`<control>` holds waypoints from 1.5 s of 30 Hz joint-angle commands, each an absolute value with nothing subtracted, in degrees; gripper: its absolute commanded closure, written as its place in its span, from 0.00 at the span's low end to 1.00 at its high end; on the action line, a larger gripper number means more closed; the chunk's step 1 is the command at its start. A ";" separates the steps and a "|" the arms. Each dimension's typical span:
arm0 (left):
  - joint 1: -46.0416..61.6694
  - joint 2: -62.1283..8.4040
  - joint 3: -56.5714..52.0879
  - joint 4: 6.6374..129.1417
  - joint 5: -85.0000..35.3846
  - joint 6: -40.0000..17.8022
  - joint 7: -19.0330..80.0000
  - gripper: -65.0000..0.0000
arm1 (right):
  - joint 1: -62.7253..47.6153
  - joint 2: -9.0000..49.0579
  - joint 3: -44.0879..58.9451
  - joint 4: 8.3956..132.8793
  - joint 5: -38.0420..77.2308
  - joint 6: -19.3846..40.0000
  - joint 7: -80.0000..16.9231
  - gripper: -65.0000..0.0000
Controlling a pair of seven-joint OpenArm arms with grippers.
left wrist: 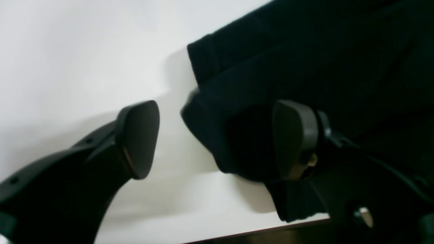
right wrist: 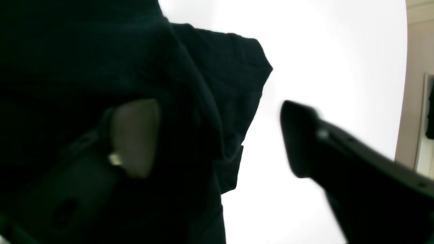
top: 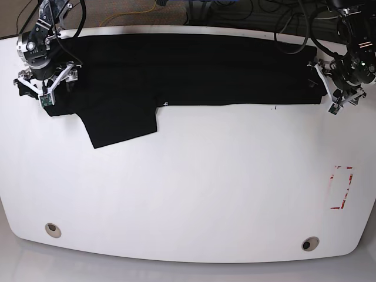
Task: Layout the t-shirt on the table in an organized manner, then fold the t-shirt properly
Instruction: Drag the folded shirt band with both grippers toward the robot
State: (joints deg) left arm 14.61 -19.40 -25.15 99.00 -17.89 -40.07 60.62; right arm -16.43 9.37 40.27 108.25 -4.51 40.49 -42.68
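Left claw [left wrist: 217,139]: nearest your left wrist camera; its two dark pads stand wide apart with nothing pinched between them. One pad hangs over bare white table, the other over black cloth.
Right claw [right wrist: 220,135]: jaws spread wide in your right wrist view, gripping nothing. The pale pad sits in front of the dark cloth; the dark pad is blurred against the bright tabletop.
T-shirt [top: 176,70]: you see it laid in a long black band along the far edge of the table, reaching from one claw to the other. A sleeve flap juts toward the near side at the right arm's end.
T-shirt print: you cannot see it; only a tiny white mark shows at the band's near edge.
T-shirt layers: in both wrist views the cloth is so dark that you cannot count folds or trace seams.
Table [top: 194,188]: glossy white, with a red rectangular marking [top: 341,187] near the left arm's side and two round holes [top: 53,230] along the near edge.
Arms: both are cut off by the top of the base view; only the wrists show.
Table edge: a dark strip in the left wrist view, detail unclear.
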 commanded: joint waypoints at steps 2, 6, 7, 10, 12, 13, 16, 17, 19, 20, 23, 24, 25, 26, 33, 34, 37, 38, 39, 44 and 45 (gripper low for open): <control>14.20 -20.26 -25.63 100.26 -18.42 -40.00 60.09 0.25 | -16.40 10.15 41.10 110.64 -3.65 40.00 -41.80 0.07; 14.02 -20.18 -25.63 103.16 -18.51 -40.00 60.09 0.25 | -15.87 8.31 42.51 113.10 -3.56 40.00 -41.63 0.11; 14.02 -20.18 -25.63 104.04 -18.51 -40.00 60.09 0.25 | -15.78 7.96 42.68 113.36 -3.56 40.00 -41.54 0.13; 14.02 -19.74 -25.63 107.03 -18.51 -40.00 60.09 0.25 | -14.37 7.43 43.12 115.03 -3.56 40.00 -41.45 0.19; 14.02 -18.77 -25.63 108.79 -18.51 -40.00 60.09 0.25 | -13.41 6.81 43.21 115.47 -3.56 40.00 -41.45 0.23; 14.02 -18.42 -25.63 109.49 -18.51 -40.00 60.09 0.25 | -13.05 6.46 43.21 115.56 -3.56 40.00 -41.45 0.24; 14.02 -16.92 -25.63 112.22 -18.51 -40.00 60.09 0.25 | -11.74 5.67 43.21 115.56 -3.56 40.00 -41.71 0.29; 14.02 -16.48 -25.63 112.75 -18.51 -40.00 60.09 0.25 | -11.56 5.49 43.21 115.56 -3.56 40.00 -41.71 0.30; 14.20 -14.99 -25.63 113.45 -18.51 -40.00 60.09 0.26 | -11.21 4.09 43.03 115.56 -3.56 40.00 -41.71 0.33; 14.20 -14.55 -25.63 113.45 -18.51 -40.00 60.09 0.27 | -11.21 3.65 43.03 115.56 -3.56 40.00 -41.71 0.34; 14.46 -11.74 -25.63 113.36 -18.15 -40.00 60.00 0.43 | -11.47 1.71 42.24 115.47 -3.56 40.00 -41.71 0.46; 14.90 -11.30 -25.63 113.27 -18.07 -40.00 60.00 0.49 | -11.56 1.45 42.15 115.38 -3.56 40.00 -41.71 0.50; 15.69 -10.77 -25.63 113.27 -17.89 -40.00 59.91 0.58 | -11.82 1.01 42.07 115.38 -3.56 40.00 -41.80 0.57; 16.40 -10.33 -25.63 113.27 -17.63 -40.00 59.91 0.65 | -12.53 0.66 42.07 115.30 -3.65 40.00 -41.80 0.64; 18.86 -7.16 -25.36 112.57 -13.49 -40.00 59.82 0.91 | -16.48 -1.89 40.40 115.03 -3.56 40.00 -41.80 1.00; 19.21 -6.73 -25.36 112.40 -12.44 -40.00 59.74 0.91 | -17.01 -1.98 39.60 114.68 -3.56 40.00 -41.80 1.00; 19.65 -6.11 -25.36 111.96 -10.15 -40.00 59.74 0.91 | -18.59 -2.07 38.02 113.27 -3.56 40.00 -41.80 0.98; 19.65 -5.58 -25.36 111.34 -9.36 -40.00 59.74 0.91 | -19.03 -2.07 37.76 112.04 -3.56 40.00 -41.71 0.97; 19.65 -5.49 -25.36 111.08 -9.01 -40.00 59.74 0.91 | -19.03 -2.07 37.76 111.25 -3.56 40.00 -41.63 0.98; 19.30 -5.76 -25.27 107.21 -8.92 -40.00 59.74 0.91 | -18.68 -1.89 37.76 105.01 -3.56 40.00 -41.27 0.98; 18.86 -5.85 -25.27 106.07 -8.84 -40.00 59.74 0.91 | -18.24 -1.36 37.76 104.13 -3.56 40.00 -40.92 0.98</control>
